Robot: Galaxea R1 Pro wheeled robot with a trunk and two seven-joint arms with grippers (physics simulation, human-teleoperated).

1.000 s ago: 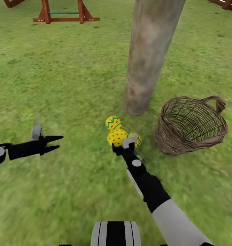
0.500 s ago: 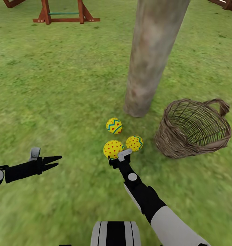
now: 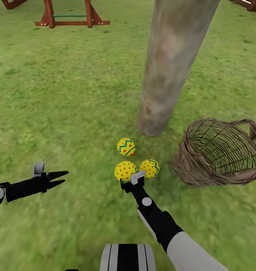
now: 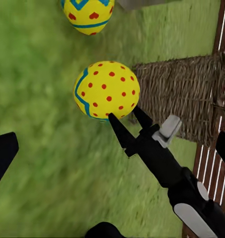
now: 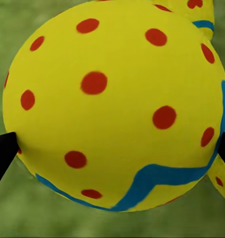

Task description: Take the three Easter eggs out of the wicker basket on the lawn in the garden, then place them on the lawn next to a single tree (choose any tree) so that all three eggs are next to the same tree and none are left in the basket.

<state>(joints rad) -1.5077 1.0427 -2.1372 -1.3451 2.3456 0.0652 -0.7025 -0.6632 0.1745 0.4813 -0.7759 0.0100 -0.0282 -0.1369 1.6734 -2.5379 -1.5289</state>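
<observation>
Yellow eggs: three on the lawn [image 3: 67, 94] beside the tree [image 3: 169, 67], nearest egg [image 3: 125, 171] between the right gripper's [image 3: 131, 180] spread fingers, touching them. Wicker basket [image 3: 218, 154] upright, just right of the trunk. Left gripper [image 3: 58, 177] apart, fingers widely parted, holding nothing.

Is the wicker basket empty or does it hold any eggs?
Empty: the wicker basket shows bare weave inside, and all three Easter eggs lie on the lawn.

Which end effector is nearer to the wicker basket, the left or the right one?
Right. The right end effector sits at the eggs, beside the wicker basket; the left end effector hangs far across the lawn.
</observation>
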